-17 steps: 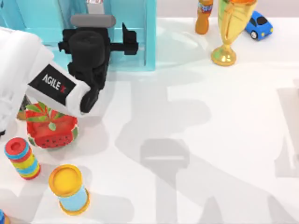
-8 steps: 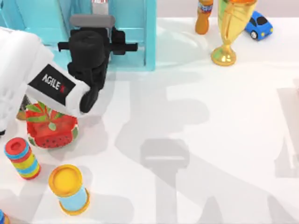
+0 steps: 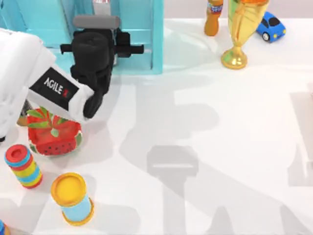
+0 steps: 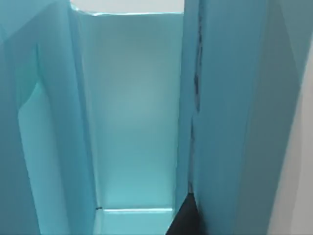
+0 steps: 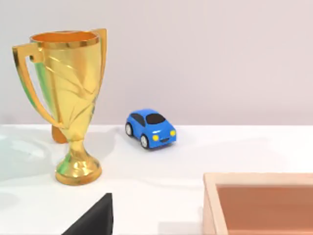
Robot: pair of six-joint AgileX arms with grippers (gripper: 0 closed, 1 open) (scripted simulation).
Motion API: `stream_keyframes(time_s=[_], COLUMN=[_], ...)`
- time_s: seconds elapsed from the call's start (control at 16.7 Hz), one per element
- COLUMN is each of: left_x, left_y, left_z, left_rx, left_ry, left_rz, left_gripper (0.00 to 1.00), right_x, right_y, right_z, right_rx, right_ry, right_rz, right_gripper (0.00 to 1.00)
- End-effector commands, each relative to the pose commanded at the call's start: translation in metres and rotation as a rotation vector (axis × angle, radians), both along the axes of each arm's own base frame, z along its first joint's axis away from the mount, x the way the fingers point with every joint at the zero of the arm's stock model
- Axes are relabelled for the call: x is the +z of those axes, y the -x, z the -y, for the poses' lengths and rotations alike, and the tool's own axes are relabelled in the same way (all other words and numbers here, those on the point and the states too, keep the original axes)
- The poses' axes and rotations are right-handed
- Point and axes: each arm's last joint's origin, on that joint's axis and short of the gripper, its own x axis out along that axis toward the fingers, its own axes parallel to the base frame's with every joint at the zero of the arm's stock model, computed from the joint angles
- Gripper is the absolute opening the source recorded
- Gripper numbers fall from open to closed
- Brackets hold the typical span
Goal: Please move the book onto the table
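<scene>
My left gripper [image 3: 100,46] reaches from the table [image 3: 220,122] into the light blue shelf unit [image 3: 156,44] at the back left, its tip hidden under the black wrist. In the left wrist view the shelf's pale interior [image 4: 132,112] lies straight ahead. A darker teal-blue upright slab [image 4: 230,107], apparently the book's cover, stands close beside a black tip of the gripper [image 4: 185,223]. I cannot tell whether the gripper touches it. A black corner of my right gripper [image 5: 93,218] juts in low in the right wrist view.
A gold trophy [image 3: 237,34], an orange bottle [image 3: 213,17] and a blue toy car [image 3: 270,27] stand at the back right. A watermelon-patterned toy [image 3: 53,134], a ring stack [image 3: 22,166] and a yellow-capped cylinder [image 3: 72,198] crowd the front left. A wooden box [image 5: 259,205] lies near the right gripper.
The left gripper stayed in place at the shelf and its black fingers closed inward between one second and half a second ago. Since then nothing has visibly moved.
</scene>
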Motion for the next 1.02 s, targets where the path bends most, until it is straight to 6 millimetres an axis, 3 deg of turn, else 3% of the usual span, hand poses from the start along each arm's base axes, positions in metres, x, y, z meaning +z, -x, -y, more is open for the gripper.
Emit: stream_keyframes(time_s=[0.36,0.54,0.78,1.02], left_x=[0.001,0.015,0.069,0.145], left_y=[0.001,0.011,0.044,0.103], left_z=[0.002,0.008,0.015,0.013], left_rx=[-0.005,-0.005,0.006,0.016], left_ry=[0.0,-0.002,-0.001,0.008], left_rz=[0.0,-0.021,-0.04,-0.011], left_gripper=[0.0,0.0,0.0,0.0], right_x=[0.0,0.0,0.0,0.0], right_y=[0.0,0.0,0.0,0.0], right_z=[0.0,0.0,0.0,0.0], right_rx=[0.0,0.0,0.0,0.0], right_ry=[0.0,0.0,0.0,0.0], right_rz=[0.0,0.0,0.0,0.0], right_gripper=[1.0,1.0,1.0,1.0])
